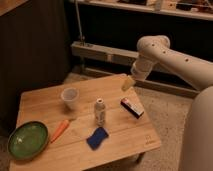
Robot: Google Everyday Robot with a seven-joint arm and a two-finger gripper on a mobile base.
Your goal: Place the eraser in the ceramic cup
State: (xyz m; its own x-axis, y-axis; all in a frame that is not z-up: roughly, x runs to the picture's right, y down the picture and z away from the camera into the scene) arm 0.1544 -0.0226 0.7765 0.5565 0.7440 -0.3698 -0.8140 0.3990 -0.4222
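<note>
The eraser (132, 107), a small dark block with a white and reddish top, lies on the right part of the wooden table (45, 100). The ceramic cup (69, 97), white and tapered, stands upright on the left-centre of the table. My gripper (128, 83) hangs from the white arm above the table's far right edge, a little above and behind the eraser and far to the right of the cup. It holds nothing that I can see.
A small white bottle (100, 111) stands mid-table between cup and eraser. A blue sponge (97, 138) lies near the front edge. An orange carrot (59, 130) and a green bowl (27, 139) sit at the front left. A dark wall and metal rail stand behind.
</note>
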